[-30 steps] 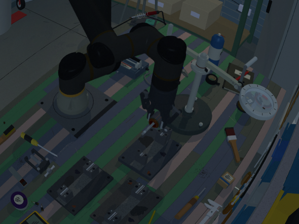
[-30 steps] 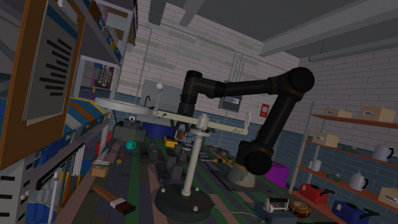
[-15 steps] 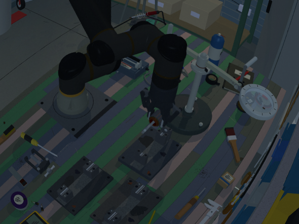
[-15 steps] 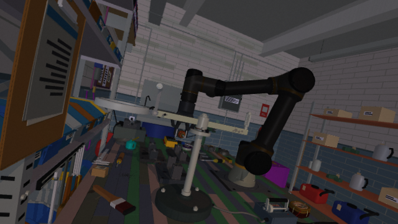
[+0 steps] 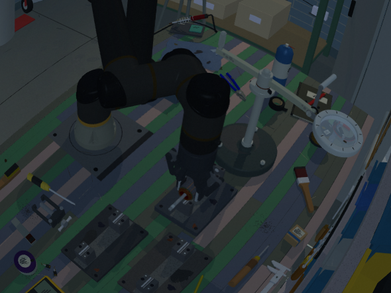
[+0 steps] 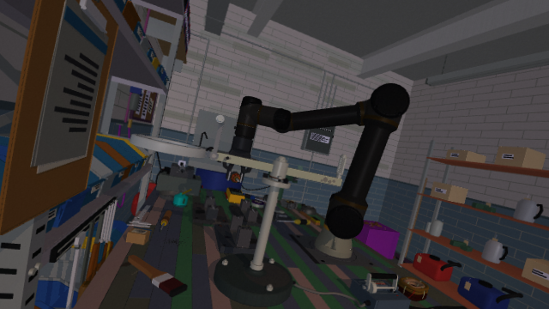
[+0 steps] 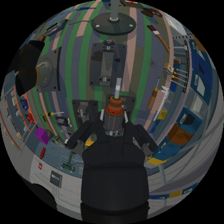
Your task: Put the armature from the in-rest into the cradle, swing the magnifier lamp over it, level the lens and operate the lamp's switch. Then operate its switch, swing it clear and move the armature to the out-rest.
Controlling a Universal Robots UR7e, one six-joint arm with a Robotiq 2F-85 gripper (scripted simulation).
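The armature (image 7: pixel 114 112), a copper-wound core on a grey shaft, hangs just above the cradle plate (image 5: pixel 196 207) nearest the lamp base. My gripper (image 5: pixel 186 194) is closed on it, the two fingers clamping the core from either side in the wrist camera. The shaft (image 5: pixel 177 202) points out toward the near side. The magnifier lamp's post (image 5: pixel 253 114) stands on a round base (image 5: pixel 247 152) behind the cradle, and its arm reaches right, holding the round lens (image 5: pixel 337 133) well clear of the cradle. Two other rest plates (image 5: pixel 105 239) (image 5: pixel 167 265) lie empty in front.
A small box (image 5: pixel 296 234) lies near the bench's right edge, with a paintbrush (image 5: pixel 305 187), a wooden-handled tool (image 5: pixel 248 270) and calipers (image 5: pixel 276 273). A yellow screwdriver (image 5: pixel 49 189) and a small vise (image 5: pixel 51 212) lie left. The arm's base (image 5: pixel 96 131) stands behind.
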